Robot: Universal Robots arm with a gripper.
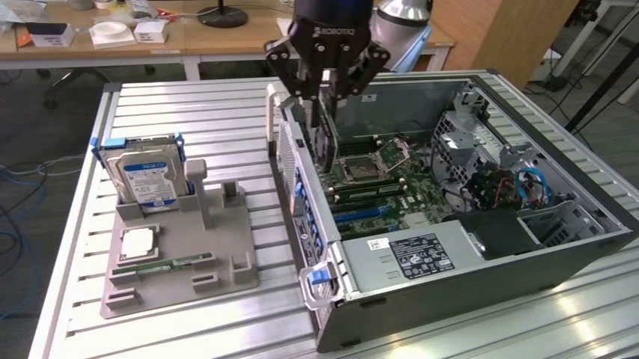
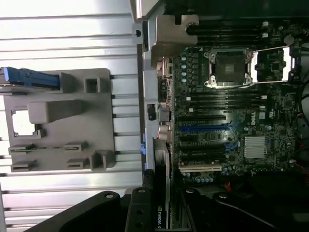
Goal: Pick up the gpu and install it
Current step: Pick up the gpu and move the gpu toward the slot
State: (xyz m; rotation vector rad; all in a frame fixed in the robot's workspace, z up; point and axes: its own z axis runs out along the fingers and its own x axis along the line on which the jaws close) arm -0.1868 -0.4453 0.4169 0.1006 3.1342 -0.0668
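we're looking at the upper middle of the exterior view, where the gripper is hanging over the open computer case. its fingers are pinching the gpu from both sides, closed part way onto the thin card. the dark board is hanging on edge below them.

the card is sitting just inside the case's rear wall, very near it, above the motherboard. we can't tell whether its lower edge is touching anything. the cpu socket is lying close beside that lower end. in the wrist view the blue expansion slot is lying bare on the board, with a small silver heat sink near it.

crowding the lower middle of the exterior view is the power supply. a blue latch is sticking out at the case's near corner. blue cables are bunching at the exterior view's right.

well apart, on the exterior view's left, a grey holder is resting on the slatted table. it's carrying an upright hard drive and a green memory stick.
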